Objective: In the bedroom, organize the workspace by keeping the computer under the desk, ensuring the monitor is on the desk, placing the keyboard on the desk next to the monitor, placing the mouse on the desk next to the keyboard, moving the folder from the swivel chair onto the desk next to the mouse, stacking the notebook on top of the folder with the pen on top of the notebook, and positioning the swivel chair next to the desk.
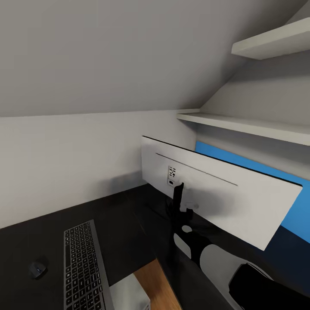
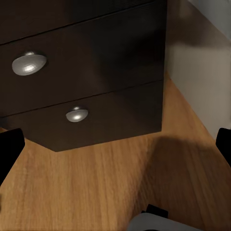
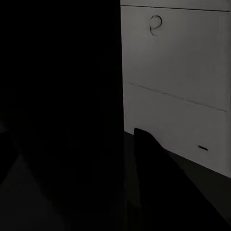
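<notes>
The monitor stands tilted on the black desk, its white back towards me. My right gripper reaches up against that back at the dark stand. In the right wrist view one finger sits far inward against a dark mass, with the monitor's white back just behind, so it looks shut on the stand. The keyboard lies at the desk's near left, with the mouse left of it. A light-grey computer top shows below the desk edge. My left gripper hangs open over the floor.
The desk's black pedestal with round silver knobs stands close ahead of the left gripper on the wood floor. A blue wall panel and white shelves lie behind the monitor, under a sloped ceiling.
</notes>
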Robot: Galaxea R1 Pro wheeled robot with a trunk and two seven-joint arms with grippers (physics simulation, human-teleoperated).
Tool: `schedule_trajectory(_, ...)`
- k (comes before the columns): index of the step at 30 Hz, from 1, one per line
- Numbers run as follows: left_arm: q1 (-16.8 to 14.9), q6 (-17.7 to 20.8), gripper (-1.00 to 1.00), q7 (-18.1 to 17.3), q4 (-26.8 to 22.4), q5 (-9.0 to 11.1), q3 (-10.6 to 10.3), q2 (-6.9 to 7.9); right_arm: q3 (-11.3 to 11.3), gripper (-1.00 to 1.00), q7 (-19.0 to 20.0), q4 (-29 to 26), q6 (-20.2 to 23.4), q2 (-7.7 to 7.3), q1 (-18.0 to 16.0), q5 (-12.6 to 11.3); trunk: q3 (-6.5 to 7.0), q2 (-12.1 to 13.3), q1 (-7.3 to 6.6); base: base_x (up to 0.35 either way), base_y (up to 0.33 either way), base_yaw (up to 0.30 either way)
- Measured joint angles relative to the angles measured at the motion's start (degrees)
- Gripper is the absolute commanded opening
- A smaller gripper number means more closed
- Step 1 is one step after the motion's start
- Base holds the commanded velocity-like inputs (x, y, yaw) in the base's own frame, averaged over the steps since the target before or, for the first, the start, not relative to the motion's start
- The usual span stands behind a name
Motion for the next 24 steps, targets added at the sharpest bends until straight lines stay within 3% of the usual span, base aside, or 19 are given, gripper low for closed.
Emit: schedule_trajectory(24, 0.0, 0.0, 1.00, -0.1, 0.0, 0.0, 0.0, 0.00, -0.1, -1.00, 0.1, 0.0, 0.0, -0.03, 0.0, 0.2, 0.00, 0.0, 0.02, -0.022, 0.000, 0.000)
